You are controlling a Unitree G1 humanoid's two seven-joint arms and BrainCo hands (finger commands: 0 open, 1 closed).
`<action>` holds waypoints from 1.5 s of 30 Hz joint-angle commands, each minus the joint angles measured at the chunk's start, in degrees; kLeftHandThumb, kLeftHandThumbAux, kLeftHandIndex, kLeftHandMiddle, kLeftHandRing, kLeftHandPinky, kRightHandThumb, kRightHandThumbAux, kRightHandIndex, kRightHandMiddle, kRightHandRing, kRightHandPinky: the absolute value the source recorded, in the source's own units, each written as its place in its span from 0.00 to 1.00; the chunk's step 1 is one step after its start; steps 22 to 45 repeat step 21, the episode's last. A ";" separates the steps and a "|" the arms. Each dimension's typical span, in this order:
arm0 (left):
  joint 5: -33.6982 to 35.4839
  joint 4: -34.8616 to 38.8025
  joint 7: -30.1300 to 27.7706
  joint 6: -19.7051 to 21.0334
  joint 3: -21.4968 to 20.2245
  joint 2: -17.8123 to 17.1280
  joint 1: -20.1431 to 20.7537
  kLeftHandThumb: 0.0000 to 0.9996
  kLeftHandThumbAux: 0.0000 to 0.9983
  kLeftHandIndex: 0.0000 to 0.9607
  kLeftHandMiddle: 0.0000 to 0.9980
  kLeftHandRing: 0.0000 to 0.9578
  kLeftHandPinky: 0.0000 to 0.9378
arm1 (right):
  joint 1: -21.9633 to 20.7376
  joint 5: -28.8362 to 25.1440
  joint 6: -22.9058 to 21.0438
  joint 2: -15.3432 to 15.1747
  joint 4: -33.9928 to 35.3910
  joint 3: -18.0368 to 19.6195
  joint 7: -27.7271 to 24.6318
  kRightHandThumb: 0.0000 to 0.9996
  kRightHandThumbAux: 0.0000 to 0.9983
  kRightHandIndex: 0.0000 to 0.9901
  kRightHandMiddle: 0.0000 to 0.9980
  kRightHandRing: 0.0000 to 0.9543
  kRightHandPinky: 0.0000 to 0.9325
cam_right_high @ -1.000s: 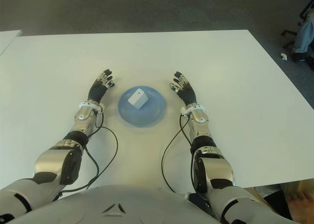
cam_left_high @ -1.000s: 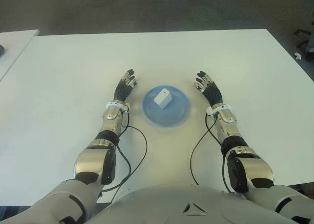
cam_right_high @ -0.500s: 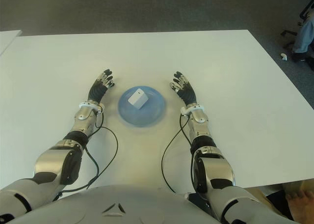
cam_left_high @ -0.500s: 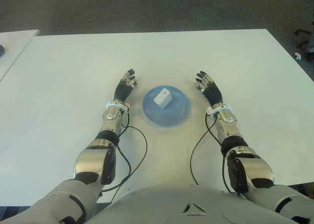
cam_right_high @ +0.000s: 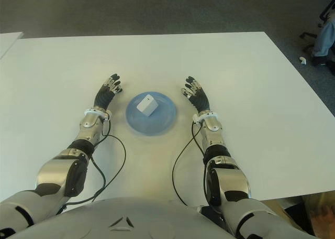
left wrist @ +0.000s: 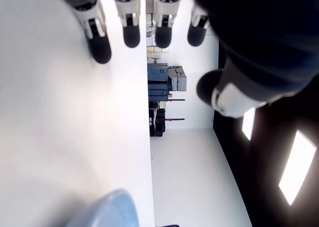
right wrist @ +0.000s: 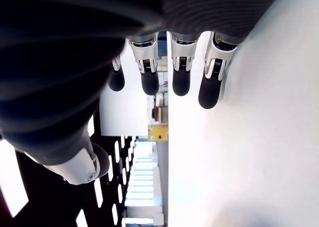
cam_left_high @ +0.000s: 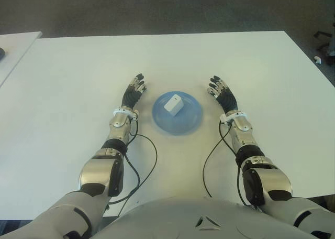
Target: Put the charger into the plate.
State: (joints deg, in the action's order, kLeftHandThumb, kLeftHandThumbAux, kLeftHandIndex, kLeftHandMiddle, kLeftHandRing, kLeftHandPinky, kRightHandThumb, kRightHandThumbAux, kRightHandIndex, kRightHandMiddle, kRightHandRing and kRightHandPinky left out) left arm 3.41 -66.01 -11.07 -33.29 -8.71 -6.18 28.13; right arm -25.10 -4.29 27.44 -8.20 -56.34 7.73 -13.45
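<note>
The charger (cam_left_high: 174, 105), a small white block, lies inside the blue plate (cam_left_high: 188, 123), a little toward the far side of the plate's middle, and neither hand touches it. The plate sits on the white counter (cam_left_high: 73, 76) between the two hands. The left hand (cam_left_high: 133, 92) shows just beside the plate on its left, fingers stretched out and a little spread, holding nothing; the right hand (cam_left_high: 222, 94) shows just beside the plate on its right, likewise with fingers extended and empty. Neither palm touches the counter, though whether the edge of either hand does cannot be told from the views. Black cables (cam_left_high: 146, 160) run from each wrist back along the counter toward the robot's body. The two eye views differ at their edges: the left eye view catches the corner of a second white surface (cam_left_high: 15, 42) at the far left with a dark object on it, while the right eye view shows more of the grey floor (cam_right_high: 293, 19) to the right, with a chair base and a bit of blue cloth (cam_right_high: 325, 34) at the right border. The left wrist view adds what the head camera does not: its fingertips (left wrist: 131, 36) seen from close by, straight and held apart, with a slice of the plate's blue rim (left wrist: 112, 212) in frame. The right wrist view shows its own fingertips (right wrist: 180, 82) straight and apart over the white counter, with neither plate nor charger in it.
</note>
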 commanded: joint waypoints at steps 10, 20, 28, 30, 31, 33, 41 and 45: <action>0.40 -1.27 -0.70 1.53 -0.37 -0.05 -0.34 0.00 0.62 0.00 0.00 0.00 0.00 | 0.57 0.26 -1.70 0.08 -1.41 -0.11 0.61 0.00 0.68 0.01 0.10 0.08 0.06; 0.75 -1.28 -1.08 1.75 -0.41 -0.07 -0.32 0.00 0.62 0.00 0.00 0.00 0.00 | 0.55 0.29 -1.61 0.11 -1.55 -0.15 0.70 0.00 0.68 0.01 0.11 0.08 0.06; 0.76 -1.28 -1.09 1.75 -0.41 -0.07 -0.32 0.00 0.62 0.00 0.00 0.00 0.00 | 0.55 0.30 -1.59 0.11 -1.56 -0.16 0.70 0.00 0.68 0.01 0.11 0.08 0.06; 0.76 -1.28 -1.09 1.75 -0.41 -0.07 -0.32 0.00 0.62 0.00 0.00 0.00 0.00 | 0.55 0.30 -1.59 0.11 -1.56 -0.16 0.70 0.00 0.68 0.01 0.11 0.08 0.06; 0.76 -1.28 -1.09 1.75 -0.41 -0.07 -0.32 0.00 0.62 0.00 0.00 0.00 0.00 | 0.55 0.30 -1.59 0.11 -1.56 -0.16 0.70 0.00 0.68 0.01 0.11 0.08 0.06; 0.76 -1.28 -1.09 1.75 -0.41 -0.07 -0.32 0.00 0.62 0.00 0.00 0.00 0.00 | 0.55 0.30 -1.59 0.11 -1.56 -0.16 0.70 0.00 0.68 0.01 0.11 0.08 0.06; 0.76 -1.28 -1.09 1.75 -0.41 -0.07 -0.32 0.00 0.62 0.00 0.00 0.00 0.00 | 0.55 0.30 -1.59 0.11 -1.56 -0.16 0.70 0.00 0.68 0.01 0.11 0.08 0.06; 0.76 -1.28 -1.09 1.75 -0.41 -0.07 -0.32 0.00 0.62 0.00 0.00 0.00 0.00 | 0.55 0.30 -1.59 0.11 -1.56 -0.16 0.70 0.00 0.68 0.01 0.11 0.08 0.06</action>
